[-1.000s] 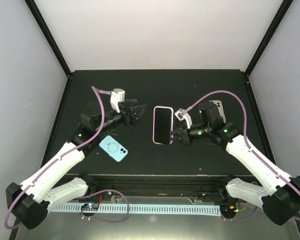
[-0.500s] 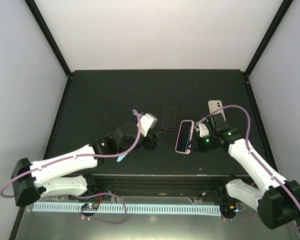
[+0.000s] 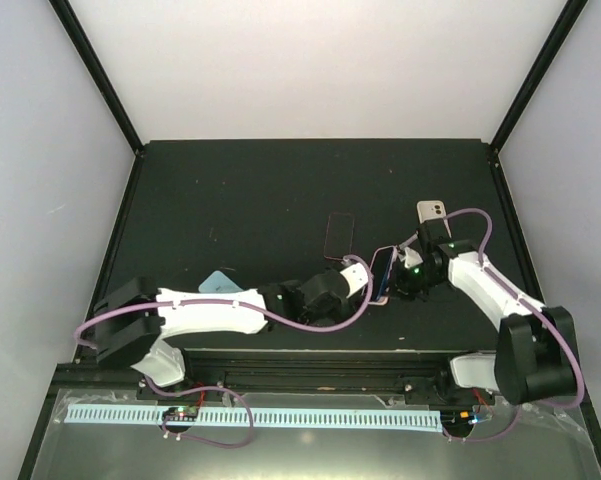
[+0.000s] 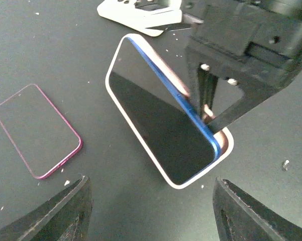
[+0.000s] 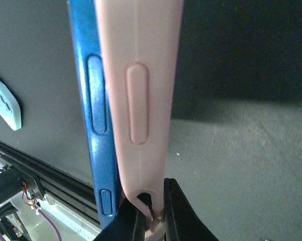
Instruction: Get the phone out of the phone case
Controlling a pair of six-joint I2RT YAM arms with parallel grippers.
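Note:
The phone (image 4: 156,120) is blue with a dark screen and sits in a pale pink phone case (image 4: 225,144). It stands tilted on its long edge right of the table's centre (image 3: 382,277). One side of the phone is lifted out of the case rim. My right gripper (image 5: 151,213) is shut on the case's wall at a cutout, beside the blue phone edge (image 5: 94,100) and the pink case (image 5: 140,75). My left gripper (image 4: 151,216) is open just short of the phone's near corner, with nothing between its fingers. From above, the left gripper (image 3: 368,290) and right gripper (image 3: 398,280) flank the phone.
A bare phone with a magenta rim (image 3: 339,235) lies flat behind the cased one. A pale case back with camera holes (image 3: 432,213) lies at the right rear. A light blue case (image 3: 218,283) lies near my left forearm. The table's front rail is close.
My left arm swept from the left side across to the cased phone, its jaws narrowing somewhat. The right gripper drew the cased phone nearer and rightwards and tipped it onto its edge.

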